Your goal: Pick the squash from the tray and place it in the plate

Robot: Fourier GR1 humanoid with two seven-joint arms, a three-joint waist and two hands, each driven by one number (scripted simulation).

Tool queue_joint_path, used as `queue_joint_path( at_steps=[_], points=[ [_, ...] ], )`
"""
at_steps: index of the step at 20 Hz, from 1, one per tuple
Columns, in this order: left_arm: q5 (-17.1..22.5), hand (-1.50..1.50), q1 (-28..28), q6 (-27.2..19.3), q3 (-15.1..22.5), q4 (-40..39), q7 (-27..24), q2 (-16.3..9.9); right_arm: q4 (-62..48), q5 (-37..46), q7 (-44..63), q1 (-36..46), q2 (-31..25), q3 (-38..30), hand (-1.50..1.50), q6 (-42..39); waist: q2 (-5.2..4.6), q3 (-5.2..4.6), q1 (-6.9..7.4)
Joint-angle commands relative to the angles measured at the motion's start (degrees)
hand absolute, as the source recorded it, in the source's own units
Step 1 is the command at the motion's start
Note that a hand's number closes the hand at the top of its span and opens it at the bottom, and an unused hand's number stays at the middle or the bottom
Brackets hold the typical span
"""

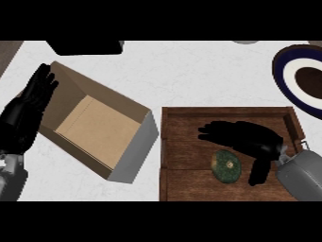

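Squash: a round, dark green squash with a pale centre (227,166) lies on the floor of the tray, toward its near side.
Tray: a brown wooden tray with raised walls (173,142) sits at the lower middle of the white marbled counter (191,75).
Right hand: the black right hand (250,138) hangs inside the tray, just above and beside the squash, fingers spread toward the left and thumb pointing down past the squash's right edge; it looks uncurled and holds nothing, though whether the thumb touches the squash is hard to judge.
Left hand: the black left hand (29,106) rests at the left edge, fingers straight and pointing up.
Plate: a round plate with a dark blue rim, a white ring and a brown centre (313,82) lies at the upper right, well apart from the squash.
Box: an open tan cardboard box with grey sides (97,120) sits tilted between the left hand and the tray.
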State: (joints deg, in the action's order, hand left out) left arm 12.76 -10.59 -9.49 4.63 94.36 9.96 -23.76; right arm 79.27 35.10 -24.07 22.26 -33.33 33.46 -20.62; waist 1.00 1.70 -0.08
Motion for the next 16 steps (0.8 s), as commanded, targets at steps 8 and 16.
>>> queue_joint_path(
  at_steps=[8, 16],
  points=[
    [-0.05, 0.0, 3.86, 0.68, 0.5, -7.26, 1.45, 2.61, -1.73, 6.54, -3.26, 1.16, 3.52, 5.66, 1.5, 0.75, -1.41, -1.72, 0.47],
    [-1.27, 0.0, 3.03, -0.12, 0.61, -5.75, 3.71, 3.0, -6.26, -0.93, 5.33, 0.73, 8.15, -6.53, 1.5, 0.04, -1.67, -1.71, -0.7]
  ],
)
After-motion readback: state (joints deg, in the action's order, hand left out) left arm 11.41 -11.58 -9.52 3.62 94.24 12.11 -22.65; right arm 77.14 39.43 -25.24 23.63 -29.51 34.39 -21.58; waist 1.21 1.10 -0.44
